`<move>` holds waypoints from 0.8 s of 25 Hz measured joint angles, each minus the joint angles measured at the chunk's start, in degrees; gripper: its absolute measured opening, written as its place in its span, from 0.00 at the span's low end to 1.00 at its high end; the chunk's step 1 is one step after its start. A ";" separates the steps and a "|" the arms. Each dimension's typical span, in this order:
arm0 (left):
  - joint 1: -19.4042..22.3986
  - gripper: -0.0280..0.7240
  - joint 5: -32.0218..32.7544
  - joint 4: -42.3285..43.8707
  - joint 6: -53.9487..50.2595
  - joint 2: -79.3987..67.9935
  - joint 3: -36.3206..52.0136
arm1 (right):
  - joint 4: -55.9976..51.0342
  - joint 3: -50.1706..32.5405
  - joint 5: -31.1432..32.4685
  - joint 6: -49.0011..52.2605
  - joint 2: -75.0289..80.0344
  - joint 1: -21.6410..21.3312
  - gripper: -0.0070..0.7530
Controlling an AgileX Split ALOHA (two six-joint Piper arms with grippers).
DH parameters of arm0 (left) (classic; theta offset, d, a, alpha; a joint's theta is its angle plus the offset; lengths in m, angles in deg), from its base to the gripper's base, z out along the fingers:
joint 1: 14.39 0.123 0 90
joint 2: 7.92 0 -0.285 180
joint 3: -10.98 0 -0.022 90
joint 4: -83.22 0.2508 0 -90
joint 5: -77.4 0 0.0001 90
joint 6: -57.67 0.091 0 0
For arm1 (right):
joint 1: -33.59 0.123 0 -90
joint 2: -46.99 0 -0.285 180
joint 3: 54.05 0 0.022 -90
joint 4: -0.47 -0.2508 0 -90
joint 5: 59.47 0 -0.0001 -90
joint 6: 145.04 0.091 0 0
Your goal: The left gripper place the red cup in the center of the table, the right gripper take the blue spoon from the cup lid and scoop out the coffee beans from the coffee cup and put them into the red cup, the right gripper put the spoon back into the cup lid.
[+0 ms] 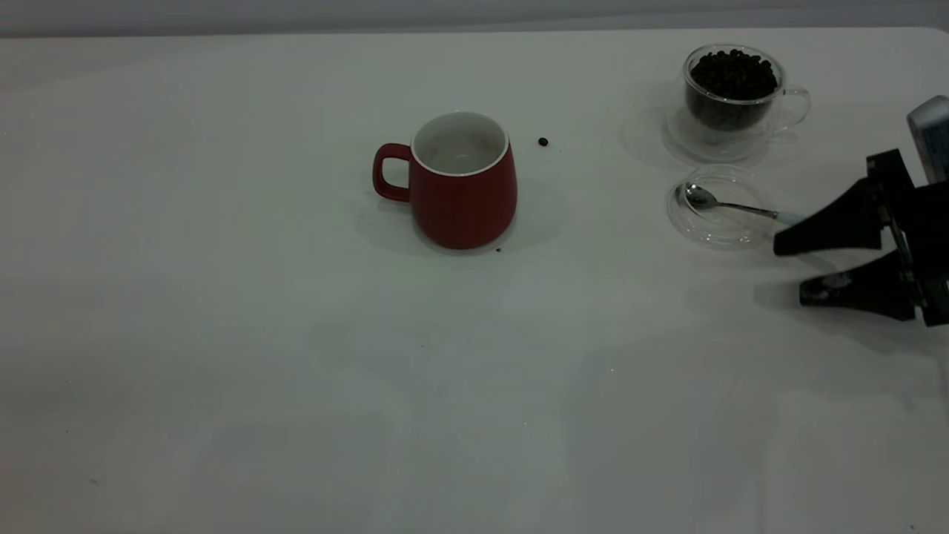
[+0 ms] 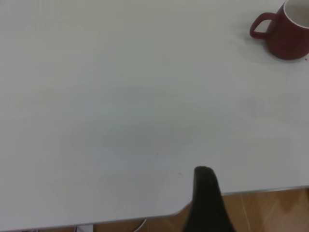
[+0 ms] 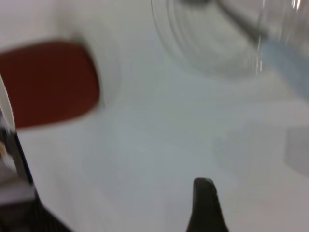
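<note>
The red cup (image 1: 463, 189) stands upright near the table's middle, handle to the left and white inside, apparently empty. At the back right, the glass coffee cup (image 1: 732, 93) holds dark beans. In front of it the clear cup lid (image 1: 715, 231) carries the spoon (image 1: 723, 202), whose pale blue handle end points right. My right gripper (image 1: 789, 273) hovers open just right of that handle, holding nothing. The right wrist view shows the lid (image 3: 207, 43) and the red cup (image 3: 48, 82). Of the left gripper only one finger (image 2: 206, 198) shows, far from the red cup (image 2: 285, 34).
One stray coffee bean (image 1: 543, 142) lies right of the red cup, and a dark speck (image 1: 497, 250) sits at the cup's base. The table's front edge (image 2: 251, 190) runs under the left gripper, with wooden floor beyond it.
</note>
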 joint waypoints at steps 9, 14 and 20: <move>0.00 0.82 0.00 0.00 0.00 0.00 0.00 | 13.65 -7.29 -2.54 8.71 -29.96 9.61 0.76; 0.00 0.82 0.00 0.00 0.00 0.00 0.00 | 28.28 -8.12 -4.47 27.67 -53.97 24.16 0.76; 0.00 0.82 0.00 0.00 0.00 0.00 0.00 | 65.48 -8.84 6.13 63.33 -69.05 35.06 0.76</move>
